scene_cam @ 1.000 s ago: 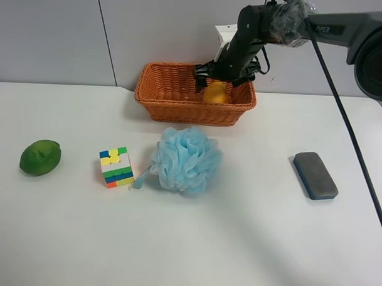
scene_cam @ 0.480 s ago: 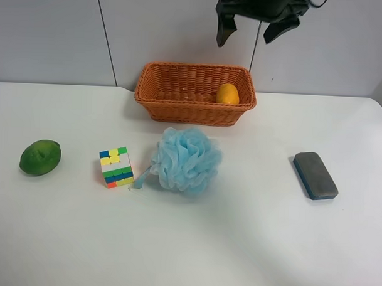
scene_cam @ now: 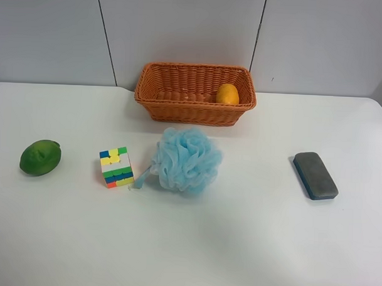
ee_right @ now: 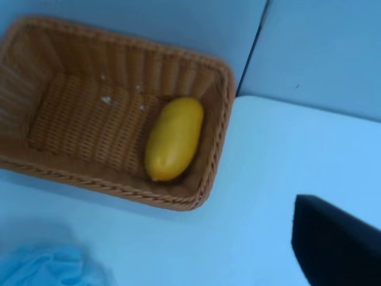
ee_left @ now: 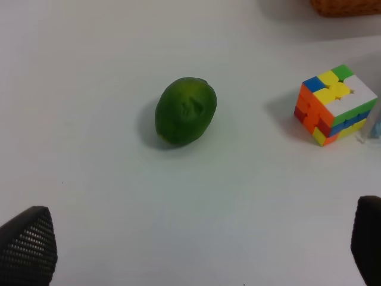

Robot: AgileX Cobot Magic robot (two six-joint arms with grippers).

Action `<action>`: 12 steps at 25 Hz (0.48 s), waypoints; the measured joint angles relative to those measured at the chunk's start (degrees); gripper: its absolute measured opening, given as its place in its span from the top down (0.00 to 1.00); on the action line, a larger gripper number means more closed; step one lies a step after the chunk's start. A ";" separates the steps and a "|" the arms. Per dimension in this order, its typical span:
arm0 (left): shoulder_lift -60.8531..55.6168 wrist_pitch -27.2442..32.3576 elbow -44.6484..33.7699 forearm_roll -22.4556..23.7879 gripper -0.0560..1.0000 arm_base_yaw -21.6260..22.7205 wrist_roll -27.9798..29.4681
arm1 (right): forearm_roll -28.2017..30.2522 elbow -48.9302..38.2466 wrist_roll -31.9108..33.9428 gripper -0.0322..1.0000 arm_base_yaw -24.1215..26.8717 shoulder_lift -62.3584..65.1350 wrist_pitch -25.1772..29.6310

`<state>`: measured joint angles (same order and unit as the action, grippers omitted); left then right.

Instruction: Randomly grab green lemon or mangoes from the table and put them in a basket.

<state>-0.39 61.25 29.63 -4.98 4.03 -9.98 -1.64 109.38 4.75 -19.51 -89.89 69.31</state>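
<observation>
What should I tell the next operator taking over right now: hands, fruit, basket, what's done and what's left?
Left hand: open, empty, fingertips wide apart above the table, looking down at the green lemon.
Right hand: only one dark fingertip shows, but the hand is open; it is raised over the table beside the basket.
Done: the mango lies inside the basket at one end, against the wall.
Left: the green lemon sits on the table, apart from the puzzle cube, untouched. It needs grasping and carrying to the basket.
</observation>
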 joint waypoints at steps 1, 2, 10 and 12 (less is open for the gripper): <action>0.00 0.00 0.00 0.00 0.01 0.00 0.00 | 0.00 -2.48 -0.40 0.01 0.00 3.06 0.00; 0.00 0.00 0.00 0.00 0.01 0.00 0.00 | 0.00 -6.06 -0.58 0.01 0.00 6.51 0.00; 0.00 0.00 0.00 0.00 0.01 0.00 0.00 | 0.00 -37.41 -0.75 0.01 0.00 34.22 0.63; 0.00 0.00 0.00 0.00 0.01 0.00 0.00 | 0.00 -43.68 -0.75 0.01 0.00 40.82 0.69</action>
<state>-0.39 61.25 29.63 -4.98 4.03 -9.98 -1.64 65.69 4.00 -19.51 -49.07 70.00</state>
